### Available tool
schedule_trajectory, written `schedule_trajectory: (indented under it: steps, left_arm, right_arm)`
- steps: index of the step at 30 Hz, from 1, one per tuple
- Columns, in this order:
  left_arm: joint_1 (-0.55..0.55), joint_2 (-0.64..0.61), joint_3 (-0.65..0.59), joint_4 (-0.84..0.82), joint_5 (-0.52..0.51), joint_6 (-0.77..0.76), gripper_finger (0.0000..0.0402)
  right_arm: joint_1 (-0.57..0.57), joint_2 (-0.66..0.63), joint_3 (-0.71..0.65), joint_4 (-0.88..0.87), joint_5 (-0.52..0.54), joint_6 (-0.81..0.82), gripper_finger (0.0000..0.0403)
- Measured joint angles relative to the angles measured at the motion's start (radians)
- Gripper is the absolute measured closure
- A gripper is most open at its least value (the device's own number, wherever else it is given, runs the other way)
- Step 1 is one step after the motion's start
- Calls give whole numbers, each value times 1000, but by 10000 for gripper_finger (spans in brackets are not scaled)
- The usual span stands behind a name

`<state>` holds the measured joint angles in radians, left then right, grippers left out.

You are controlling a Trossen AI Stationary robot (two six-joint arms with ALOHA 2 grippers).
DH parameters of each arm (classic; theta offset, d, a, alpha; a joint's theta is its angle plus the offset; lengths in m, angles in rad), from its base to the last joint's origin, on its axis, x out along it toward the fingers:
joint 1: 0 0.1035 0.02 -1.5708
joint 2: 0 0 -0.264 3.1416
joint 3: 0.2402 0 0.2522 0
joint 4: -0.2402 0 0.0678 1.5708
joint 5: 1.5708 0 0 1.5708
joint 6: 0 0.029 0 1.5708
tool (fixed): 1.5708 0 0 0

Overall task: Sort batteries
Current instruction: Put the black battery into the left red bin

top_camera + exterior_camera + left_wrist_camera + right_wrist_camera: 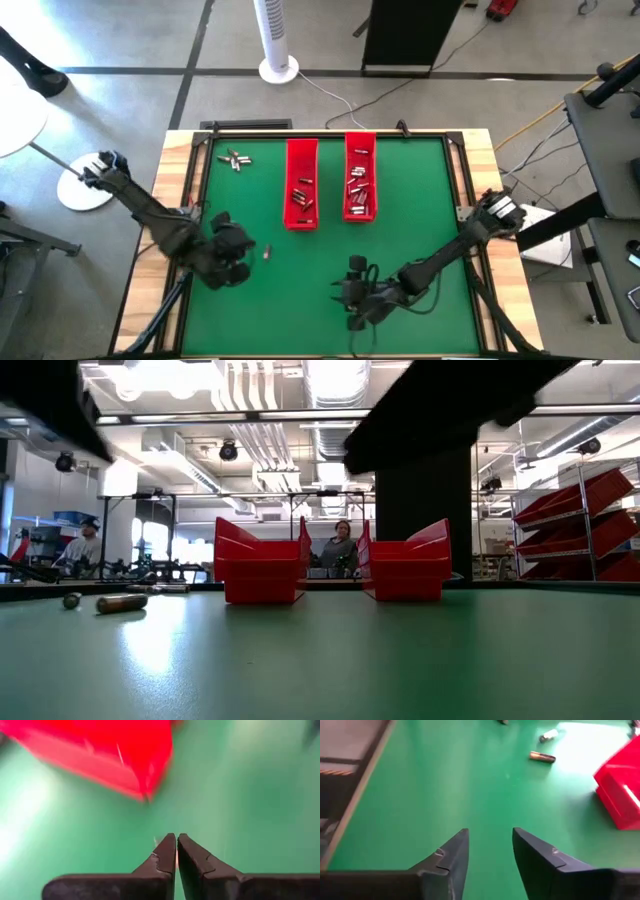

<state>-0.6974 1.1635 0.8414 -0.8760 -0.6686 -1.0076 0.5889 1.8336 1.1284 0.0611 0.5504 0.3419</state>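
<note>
I am seeing the batteries [236, 159] lying in several places on the green table [410, 200]: a small loose cluster is sitting near the far left corner, many cells are lying inside the two long red trays, and one lone battery [267, 253] is resting on the mat just beside the left claw. The left red tray [301, 183] and the right red tray [360, 177] are standing side by side, near each other but apart, in the far middle of the table. In the low view several batteries [121, 602] are lying on the mat to the left of the trays. The left claw [176, 851] is hovering over the near left part of the table with its fingers [165, 855] pressed together and nothing between them; its wrist camera is showing a corner of a red tray ahead of it. The right claw [490, 850] is hanging over the near middle of the table, its fingers [454, 851] standing apart with only bare green mat showing in the gap, so it is gripping nothing. Its wrist view is also catching two loose batteries [542, 756] and a tray corner farther off. Beyond the table, a white tower fan [277, 40] is standing on the floor, and in the low view a person [341, 547] is sitting behind the trays while another person [85, 545] is standing at the far left.
</note>
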Motion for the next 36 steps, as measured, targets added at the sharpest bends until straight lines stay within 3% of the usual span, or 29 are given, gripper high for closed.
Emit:
schedule_trajectory:
  steps: [3,6,8,18,27,36]
  left_arm:
    - [-63,-52,-62,59,-271,-156,402]
    - [-38,-81,-122,26,-406,-433,402]
    - [-3,-86,-163,22,-446,-519,401]
    - [226,-73,-276,28,-410,-605,340]
    - [349,-42,-411,148,-297,-592,260]
    - [356,-39,-428,147,-303,-547,244]
  right_arm:
    - [-31,64,30,-6,1,65,229]
    - [-55,116,61,-15,1,123,211]
    - [-71,130,86,-53,1,178,201]
    - [-98,134,102,-167,180,576,149]
    - [-133,199,100,-171,190,784,135]
    - [-137,200,99,-264,133,905,144]
